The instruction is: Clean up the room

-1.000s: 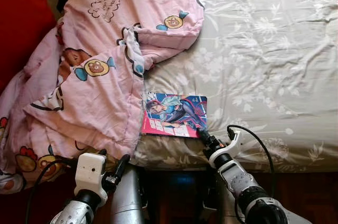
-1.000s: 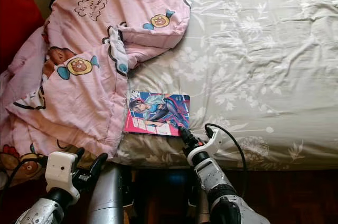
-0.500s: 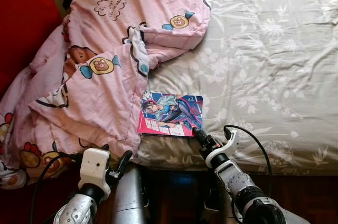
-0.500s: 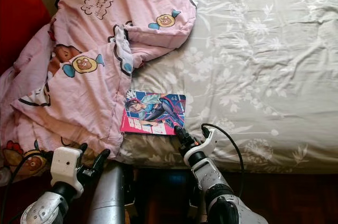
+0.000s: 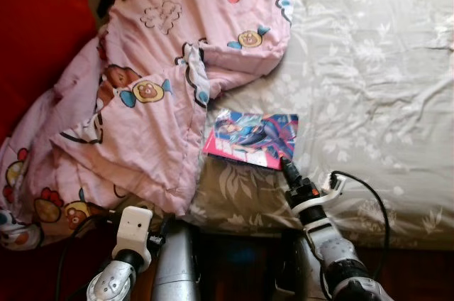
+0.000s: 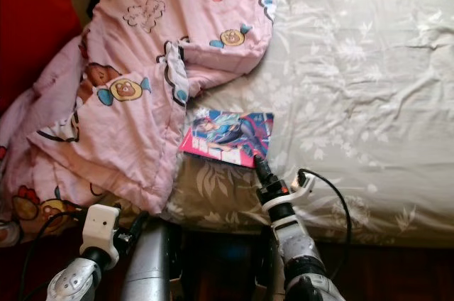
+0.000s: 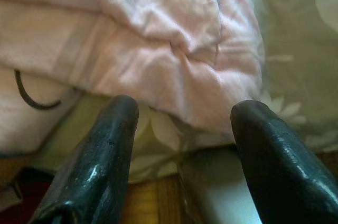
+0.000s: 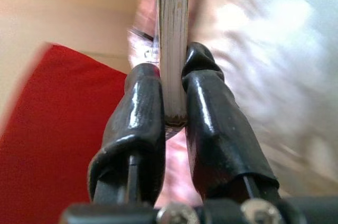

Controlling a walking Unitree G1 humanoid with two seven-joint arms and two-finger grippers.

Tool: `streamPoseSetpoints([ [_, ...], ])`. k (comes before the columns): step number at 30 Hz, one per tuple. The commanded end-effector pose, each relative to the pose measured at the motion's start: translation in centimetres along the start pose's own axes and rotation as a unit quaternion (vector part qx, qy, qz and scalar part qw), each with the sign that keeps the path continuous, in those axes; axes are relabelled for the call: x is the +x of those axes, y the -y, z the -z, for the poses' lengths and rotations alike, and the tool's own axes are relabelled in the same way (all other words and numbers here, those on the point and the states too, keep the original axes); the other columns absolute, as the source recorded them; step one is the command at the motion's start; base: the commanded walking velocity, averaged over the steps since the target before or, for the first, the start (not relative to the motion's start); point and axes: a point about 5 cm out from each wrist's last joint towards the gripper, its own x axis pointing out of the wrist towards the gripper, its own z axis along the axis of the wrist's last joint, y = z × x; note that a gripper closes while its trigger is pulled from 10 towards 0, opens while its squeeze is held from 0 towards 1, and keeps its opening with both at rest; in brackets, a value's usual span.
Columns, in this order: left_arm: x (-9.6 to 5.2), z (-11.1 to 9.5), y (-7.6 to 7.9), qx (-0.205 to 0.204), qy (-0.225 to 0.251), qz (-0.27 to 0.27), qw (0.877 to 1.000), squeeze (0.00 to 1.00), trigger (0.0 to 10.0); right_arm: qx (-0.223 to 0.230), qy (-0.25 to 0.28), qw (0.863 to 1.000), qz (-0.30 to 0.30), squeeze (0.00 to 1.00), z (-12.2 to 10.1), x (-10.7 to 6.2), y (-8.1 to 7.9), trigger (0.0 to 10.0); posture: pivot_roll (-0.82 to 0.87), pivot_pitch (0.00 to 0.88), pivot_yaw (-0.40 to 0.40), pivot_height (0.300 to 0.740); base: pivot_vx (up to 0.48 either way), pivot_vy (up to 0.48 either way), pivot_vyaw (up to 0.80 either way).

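red pillow: at the far left, beside the blanket.
blanket: pink, with bears and sweets drawn on it, bunched up on the left part of the bed.
left gripper: low at the bed's front edge, near the blanket's hem; jaws wide apart, nothing in them.
book: thin, with a cartoon person on the cover; the words are too small to read. it is held above the bed just beside the blanket, long side running left to right, a bit tilted.
right gripper: jaws closed tight on the book's near right corner.
bed: grey sheet with white flowers.
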Motion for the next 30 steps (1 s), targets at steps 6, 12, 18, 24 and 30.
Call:
streamPoseSetpoints([
  [6, 0.4, 3.0, -1.4, -0.026, -0.045, -0.051, 0.997, 0.0, 10.0, -0.033, 0.053, 0.995, -0.075, 0.0, -2.8, 0.8, -3.0, 10.0, 0.11, 0.0, -0.004, 0.598, 0.0, 0.0, 0.0],
  [12, 1.2, 3.4, -1.8, -0.051, -0.05, -0.07, 0.995, 0.0, 10.0, -0.109, 0.033, 0.991, -0.065, 0.0, -3.3, 1.1, -3.8, 10.0, 0.09, 0.0, -0.003, 0.598, 0.0, 0.0, 0.0],
  [18, 2.2, 3.9, -2.2, -0.102, -0.055, -0.1, 0.988, 0.0, 10.0, -0.26, -0.013, 0.963, 0.065, 0.0, -3.0, -0.7, -1.1, 10.0, 0.08, 0.0, -0.009, 0.628, 0.0, 0.0, 0.0],
  [24, 2.0, 5.4, -1.9, -0.116, -0.095, -0.106, 0.983, 0.0, 10.0, -0.313, -0.056, 0.927, 0.199, 0.0, -2.1, -3.9, 2.7, 10.0, 0.07, 0.0, -0.016, 0.658, 0.0, 0.0, 0.0],
  [30, 1.6, 7.0, -1.1, -0.119, -0.135, -0.107, 0.978, 0.0, 10.0, -0.347, -0.075, 0.898, 0.259, 0.0, -2.3, -5.7, 4.3, 10.0, 0.06, 0.0, -0.046, 0.693, 0.0, 0.0, 0.0],
])
